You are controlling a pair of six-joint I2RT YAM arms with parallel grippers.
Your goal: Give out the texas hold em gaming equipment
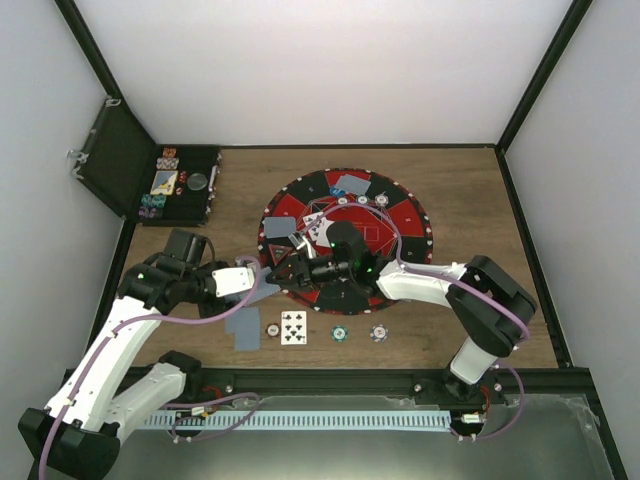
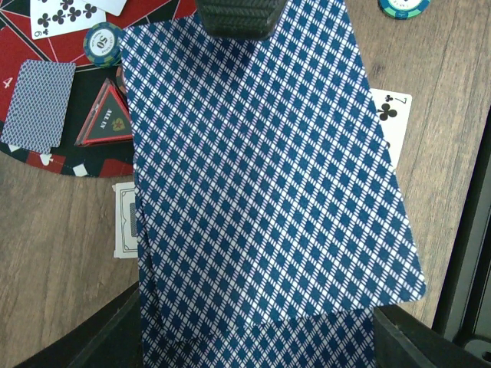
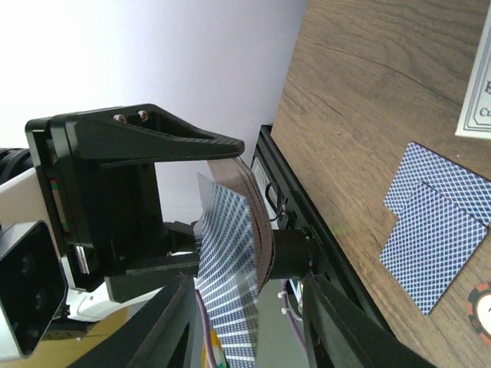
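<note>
- Blue-backed cards (image 2: 268, 176) filling the frame, clamped edgewise in left gripper (image 2: 257, 330).
- Over at their bowed edge, right gripper (image 3: 245, 314) spread wide either side, gripping nothing.

Worktop (image 1: 470, 200): wood-grain, and we see white walls (image 1: 300, 70) on three sides. A large round red-and-black mat (image 1: 410, 215) lies flat around the worktop's centre, nearer the far edge. An open black case (image 1: 115, 165) sits at the far left corner, its lid raised against the left wall. We log a perforated metal strip (image 1: 330, 420) along the near edge.
</note>
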